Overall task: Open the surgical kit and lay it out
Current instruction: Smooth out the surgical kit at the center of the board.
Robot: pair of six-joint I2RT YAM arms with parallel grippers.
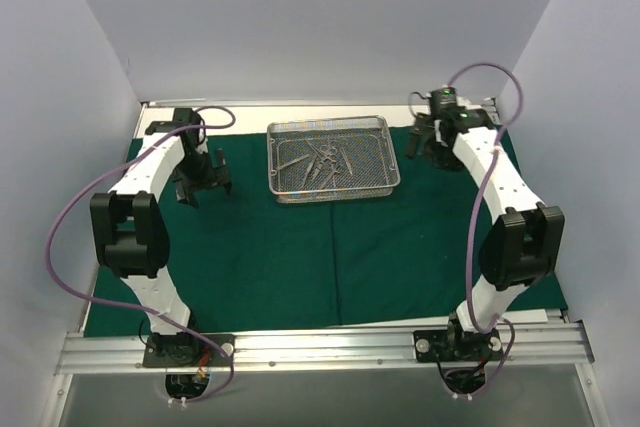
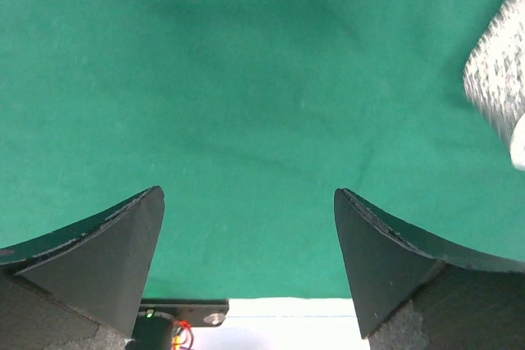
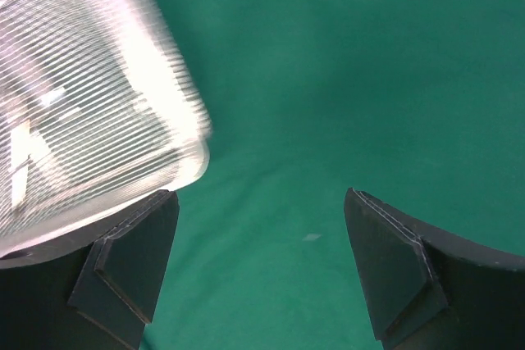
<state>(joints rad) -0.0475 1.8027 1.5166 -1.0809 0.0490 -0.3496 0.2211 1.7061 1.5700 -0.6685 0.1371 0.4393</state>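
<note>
Near edge: we are looking over a silver aluminium rail [image 1: 320, 347] carrying both arm bases [image 1: 185, 349].
Kit: the dark green cloth drape [image 1: 300, 257] is lying spread flat; the rectangular silver wire-mesh tray [image 1: 335, 194] is sitting on its far middle, with slim steel scissor-handled instruments [image 1: 318, 162] heaped inside.
Risk: we are judging the instruments tangled, so lifting one could drag another; the right claw [image 1: 428, 139], just beside the tray corner, could nudge it.
Left claw [image 1: 204, 181]: gaping wide, gripping nothing, over bare drape.
Right claw: gaping wide, gripping nothing.
</note>
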